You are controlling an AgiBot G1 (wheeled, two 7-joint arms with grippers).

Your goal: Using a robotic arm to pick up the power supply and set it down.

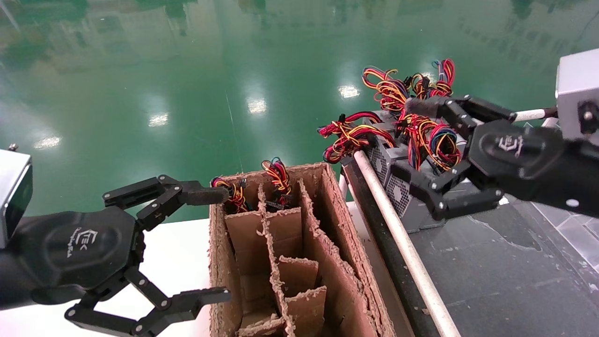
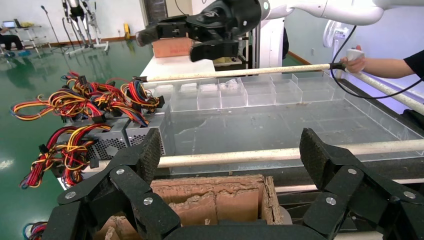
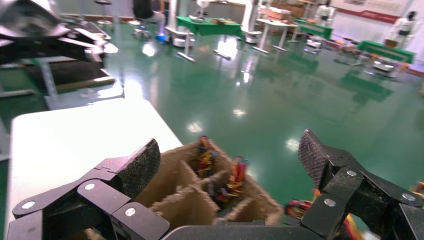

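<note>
At 2 o'clock in the head view, right gripper (image 1: 423, 152) hovers with fingers spread wide over the grey power supply (image 1: 398, 180) on the dark tray (image 1: 491, 276), wire bundle (image 1: 430, 140) between the fingers, contact unclear. Left gripper (image 1: 217, 245) at 8 o'clock, also wide, beside the cardboard divider box (image 1: 337, 220) holding 2 wire bundles at its far end

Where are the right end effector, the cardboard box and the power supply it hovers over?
right end effector (image 1: 416, 142): head view, midway between its fingertips.
cardboard box (image 1: 216, 262): head view, left outer wall.
power supply (image 1: 398, 192): head view, perforated grey side.
</note>
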